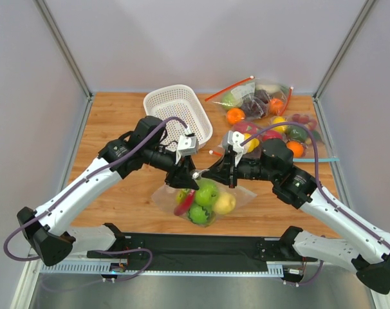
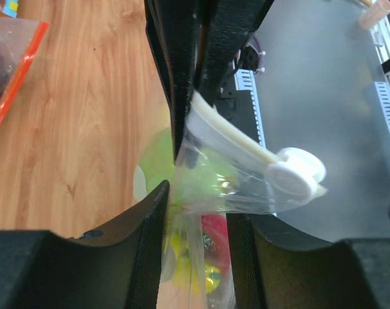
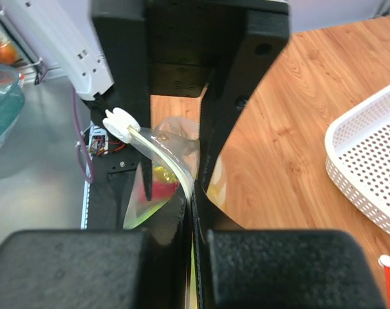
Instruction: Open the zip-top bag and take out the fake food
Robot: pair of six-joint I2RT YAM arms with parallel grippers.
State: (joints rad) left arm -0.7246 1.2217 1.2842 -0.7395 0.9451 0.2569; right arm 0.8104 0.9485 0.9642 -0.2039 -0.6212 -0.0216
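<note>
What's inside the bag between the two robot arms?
A green apple, a small green watermelon, a yellowish round fruit, a red chili. The left tool and right tool cover the bag top, hiding the rest.

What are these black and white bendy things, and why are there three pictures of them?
They are two robot arms, the left arm and the right arm, bolted to the near edge of a wooden table. Each ends in a gripper with two fingers, like a pincher. The big picture comes from a camera fixed above and behind the arms. The other two come from small cameras on the wrists, looking along each arm's own fingers. On the table are a white basket and clear bags of toy fruit at the far right. In the middle is a zip-top bag holding fake food. The right gripper is pinched shut on the bag's top edge. The left gripper has its fingers apart, with bag plastic between them.
</note>
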